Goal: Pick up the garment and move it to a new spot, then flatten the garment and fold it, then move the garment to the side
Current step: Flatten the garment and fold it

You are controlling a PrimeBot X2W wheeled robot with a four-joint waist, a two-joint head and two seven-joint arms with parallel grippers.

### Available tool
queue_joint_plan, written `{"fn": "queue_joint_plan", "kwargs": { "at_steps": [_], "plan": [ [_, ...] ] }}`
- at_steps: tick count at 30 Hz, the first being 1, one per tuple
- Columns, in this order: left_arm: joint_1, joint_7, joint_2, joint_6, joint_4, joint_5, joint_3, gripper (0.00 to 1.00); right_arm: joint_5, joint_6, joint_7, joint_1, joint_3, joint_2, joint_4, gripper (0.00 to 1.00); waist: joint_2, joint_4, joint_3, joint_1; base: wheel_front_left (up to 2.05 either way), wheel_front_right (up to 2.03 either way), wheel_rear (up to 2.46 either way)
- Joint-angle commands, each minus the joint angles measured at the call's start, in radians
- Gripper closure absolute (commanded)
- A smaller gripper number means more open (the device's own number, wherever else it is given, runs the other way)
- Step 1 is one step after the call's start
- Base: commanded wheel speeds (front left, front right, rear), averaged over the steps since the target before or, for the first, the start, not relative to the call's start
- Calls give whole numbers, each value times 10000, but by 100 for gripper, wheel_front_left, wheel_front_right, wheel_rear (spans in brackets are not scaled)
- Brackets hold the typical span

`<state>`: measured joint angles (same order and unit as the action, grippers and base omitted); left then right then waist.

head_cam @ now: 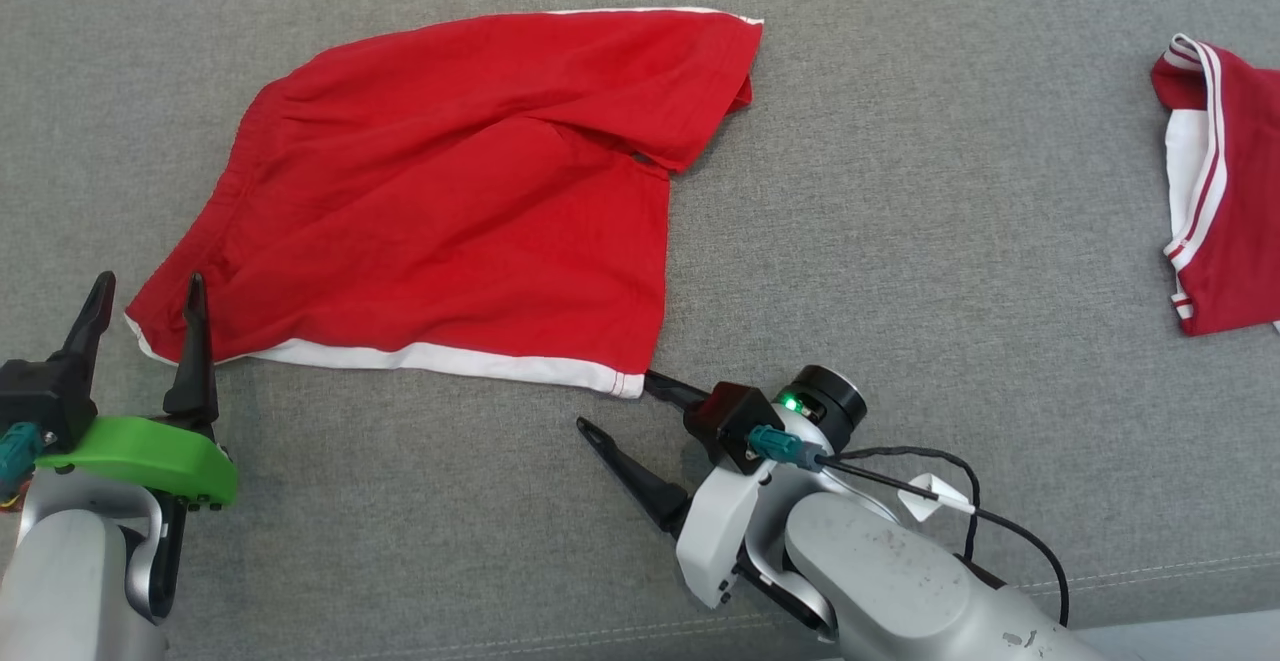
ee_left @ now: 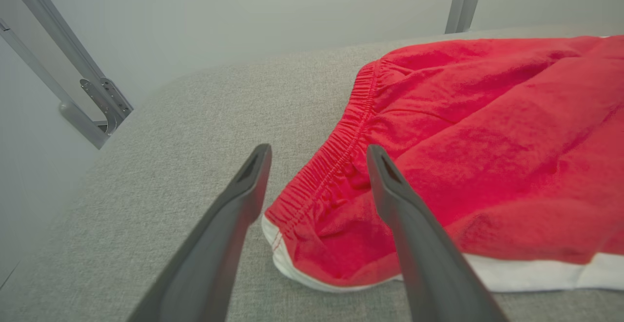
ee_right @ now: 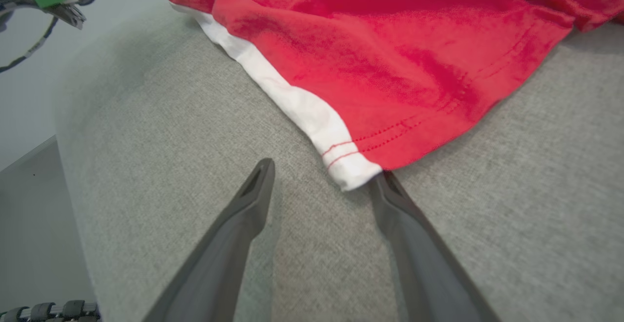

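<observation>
Red garment (head_cam: 450,191) is laid unfolded at upper centre on grey fabric surface (head_cam: 900,191), lower hem corners flanked by left gripper (head_cam: 149,283) and right gripper (head_cam: 617,401), both wide apart and empty; flattening, folding, side move judged undone.

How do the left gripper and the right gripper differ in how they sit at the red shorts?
The left gripper straddles the waistband corner of the shorts; the right gripper sits at the white-hemmed leg corner, one fingertip at its edge. The left gripper's fingers point up the head view; the right gripper's slant up-left. Both are open, neither gripping cloth.
</observation>
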<state>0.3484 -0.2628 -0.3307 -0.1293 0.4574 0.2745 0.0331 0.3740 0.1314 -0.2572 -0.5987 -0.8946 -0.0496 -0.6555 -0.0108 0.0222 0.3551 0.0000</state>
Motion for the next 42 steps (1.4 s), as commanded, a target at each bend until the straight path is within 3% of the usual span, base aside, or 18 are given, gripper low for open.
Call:
{"fn": "queue_joint_plan", "kwargs": {
  "at_steps": [1,3,4,5,9,13,23,29,34,36,37,42],
  "plan": [
    [181,-19,-78,-21,22,119,15,0,33,-16,-62,-89,17,-22,-16,13,108,28,44,0,0,0,0],
    [237,-19,-101,-21,188,215,79,0,2,-16,-77,-169,70,-22,19,23,108,30,83,0,0,0,0],
    [267,-19,-133,-21,272,224,152,0,-16,-16,-84,-190,82,-22,24,33,108,28,100,0,0,0,0],
    [301,-19,-181,-21,380,328,220,0,-40,-16,-84,-213,85,-20,19,50,108,27,119,0,0,0,0],
    [506,-19,-259,-18,774,824,384,0,-67,-16,-83,-288,92,-20,35,67,108,13,199,0,0,0,0],
    [678,-19,-421,-7,1107,1173,556,0,-131,-16,-85,-314,134,-20,128,75,108,-8,247,0,0,0,0],
    [848,88,-988,-1,1747,3098,1719,0,-141,-16,-88,-266,172,-20,188,77,108,-57,224,0,0,0,0],
    [912,333,-1357,-1,1726,4131,2283,0,-82,-16,-89,-386,114,-20,227,92,108,-50,283,0,0,0,0],
    [948,408,-1576,-1,1705,4637,2589,1,-21,-16,-89,-433,86,-20,235,98,108,-28,325,0,0,0,0],
    [981,474,-1653,-1,1715,4900,2717,22,7,-16,-90,-468,53,-20,236,100,108,-17,341,0,0,0,0],
    [995,499,-1670,-1,1720,5055,2774,45,24,-16,-90,-482,32,-20,244,100,108,-13,346,0,0,0,0],
    [1036,606,-1806,-1,1652,5750,2992,100,112,-16,-90,-571,-17,-20,316,100,108,17,350,0,0,0,0]
  ]
}}
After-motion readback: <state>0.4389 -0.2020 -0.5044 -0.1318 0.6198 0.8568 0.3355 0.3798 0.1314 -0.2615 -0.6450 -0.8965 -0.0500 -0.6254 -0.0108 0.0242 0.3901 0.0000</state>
